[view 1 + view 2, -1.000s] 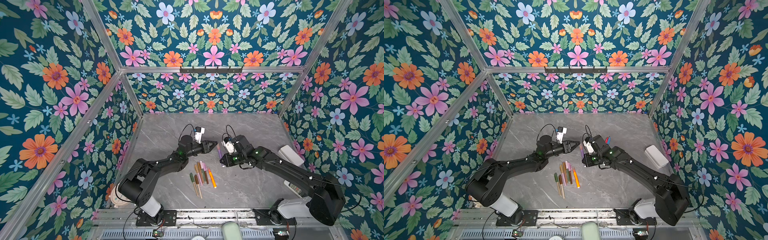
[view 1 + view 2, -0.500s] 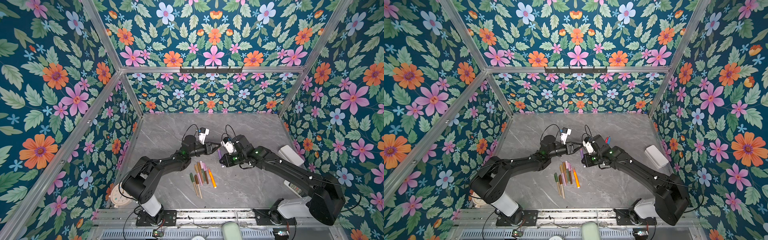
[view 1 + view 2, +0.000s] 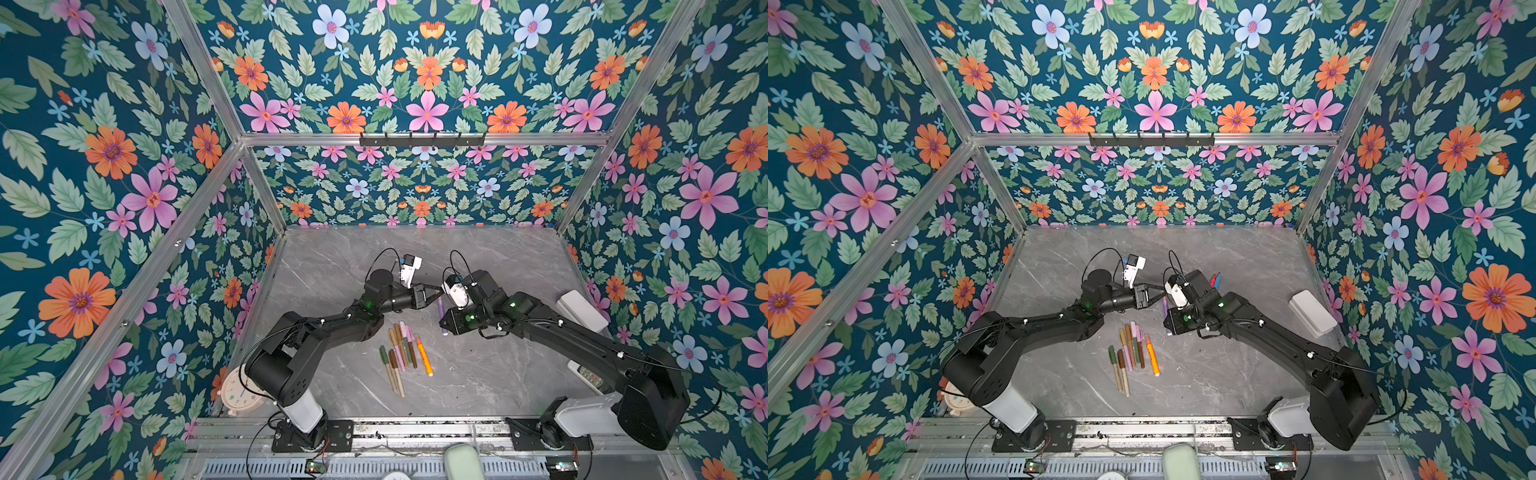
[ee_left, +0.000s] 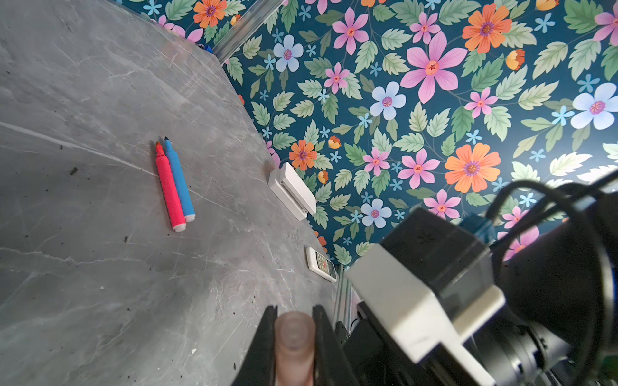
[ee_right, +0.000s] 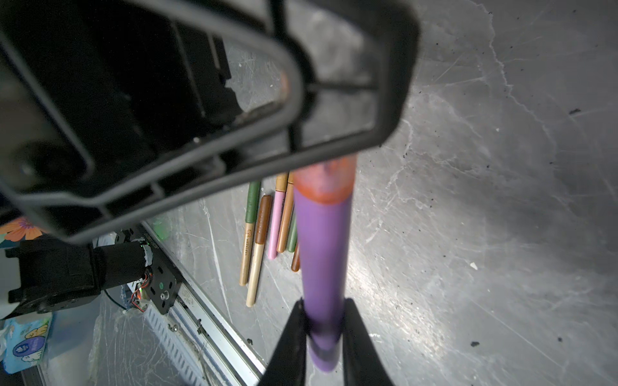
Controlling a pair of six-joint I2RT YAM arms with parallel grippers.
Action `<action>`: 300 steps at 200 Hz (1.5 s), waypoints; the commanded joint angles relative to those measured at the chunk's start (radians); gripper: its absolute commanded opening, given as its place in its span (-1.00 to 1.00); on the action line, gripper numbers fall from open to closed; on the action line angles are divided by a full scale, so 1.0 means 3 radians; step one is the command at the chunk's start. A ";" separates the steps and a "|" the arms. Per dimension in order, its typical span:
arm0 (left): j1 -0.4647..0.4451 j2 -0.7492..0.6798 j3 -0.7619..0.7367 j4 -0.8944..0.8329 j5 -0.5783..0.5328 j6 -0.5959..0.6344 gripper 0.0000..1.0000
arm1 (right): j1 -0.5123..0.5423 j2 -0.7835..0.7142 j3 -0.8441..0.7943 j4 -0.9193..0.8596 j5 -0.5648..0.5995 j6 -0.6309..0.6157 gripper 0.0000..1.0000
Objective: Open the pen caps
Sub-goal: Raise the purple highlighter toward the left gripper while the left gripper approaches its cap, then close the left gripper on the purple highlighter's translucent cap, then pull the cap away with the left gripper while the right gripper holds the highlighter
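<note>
A purple pen (image 5: 322, 254) stands held above the table between the two arms, and shows in both top views (image 3: 441, 309) (image 3: 1165, 306). My right gripper (image 5: 323, 305) is shut on its lower barrel. Its pen cap (image 4: 294, 337), a translucent pinkish stub, sits on the pen's upper end (image 5: 322, 182). My left gripper (image 4: 294, 309) is shut on that cap, reaching in from the left (image 3: 435, 291). Several capped pens (image 3: 401, 353) lie in a bunch on the grey table, an orange one (image 3: 424, 356) beside them. A red pen (image 4: 169, 190) and a blue pen (image 4: 179, 180) lie with tips bare.
A white box (image 3: 582, 311) and a remote (image 3: 588, 374) lie along the right wall. A round clock (image 3: 237, 392) sits by the left arm's base. Floral walls close in the table on three sides, with a metal rail (image 3: 415, 428) along the front.
My left gripper has moved right to the purple pen's upper end and closed on its cap. The right arm has held the pen in place.
</note>
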 commanded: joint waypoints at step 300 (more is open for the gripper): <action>0.0534 -0.0018 0.0731 -0.0395 -0.0248 0.0035 -1.00 | 0.0125 0.0110 -0.0323 0.0405 -0.0334 0.0209 -1.00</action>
